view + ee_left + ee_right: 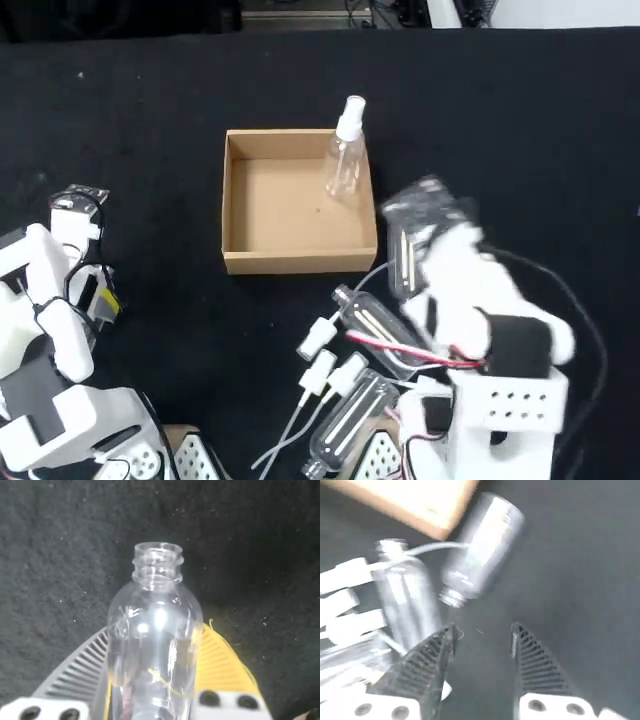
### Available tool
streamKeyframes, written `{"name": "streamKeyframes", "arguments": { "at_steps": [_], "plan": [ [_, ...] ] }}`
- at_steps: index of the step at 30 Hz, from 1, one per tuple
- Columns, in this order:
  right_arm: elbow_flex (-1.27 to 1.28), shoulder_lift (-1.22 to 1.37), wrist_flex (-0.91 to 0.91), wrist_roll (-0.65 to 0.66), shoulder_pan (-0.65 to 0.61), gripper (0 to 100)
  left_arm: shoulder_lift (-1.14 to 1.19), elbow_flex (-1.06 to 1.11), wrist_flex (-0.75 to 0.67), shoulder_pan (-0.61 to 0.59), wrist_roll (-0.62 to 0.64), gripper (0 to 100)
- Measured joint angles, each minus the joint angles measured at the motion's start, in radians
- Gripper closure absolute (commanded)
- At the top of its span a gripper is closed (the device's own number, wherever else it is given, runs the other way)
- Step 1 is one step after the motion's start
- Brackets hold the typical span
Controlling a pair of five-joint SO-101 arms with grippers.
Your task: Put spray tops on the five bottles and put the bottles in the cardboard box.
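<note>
My left gripper [150, 700] is shut on a clear, uncapped bottle [152, 630] whose open neck points away from the wrist; the same gripper [78, 205] sits at the table's left side. My right gripper [482, 635] stands open just above an uncapped bottle [482, 545] lying by the cardboard box [300, 255], and it appears blurred [425, 215] right of the box. Another bare bottle [405, 595] lies beside it. Three white spray tops [320, 355] lie close together in front of the box. A capped bottle [345, 150] leans in the box's far right corner.
A third loose bottle [345, 425] lies near the front edge between the arm bases. Two of the spray tops' thin tubes [285, 435] trail toward the front; the third curves back and right. The black cloth left of and behind the box is bare.
</note>
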Motion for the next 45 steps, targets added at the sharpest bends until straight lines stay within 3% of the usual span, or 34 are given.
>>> {"name": "streamKeyframes", "arguments": {
  "at_steps": [10,14,20,25,35,45],
  "plan": [
    [-0.006,0.216,0.014,0.018,-0.603,84.6,0.0,0.0,-0.008,-0.14,0.031,97],
    [-0.006,0.373,-0.012,0.029,-0.735,84.5,0.0,-0.002,-0.011,-0.198,0.031,97],
    [-0.006,0.615,-0.04,0.258,-0.766,84.5,0.0,-0.011,-0.012,-0.27,0.031,97],
    [-0.006,0.651,-0.049,0.388,-0.767,84.5,0.0,-0.014,-0.012,-0.321,-0.023,97],
    [-0.006,0.658,-0.166,0.419,-0.767,84.6,0.0,-0.014,-0.011,-0.443,-0.118,97],
    [0.066,0.658,-0.298,0.519,-0.701,84.7,0.0,-0.014,-0.012,-0.443,-0.126,97]
  ]
}}
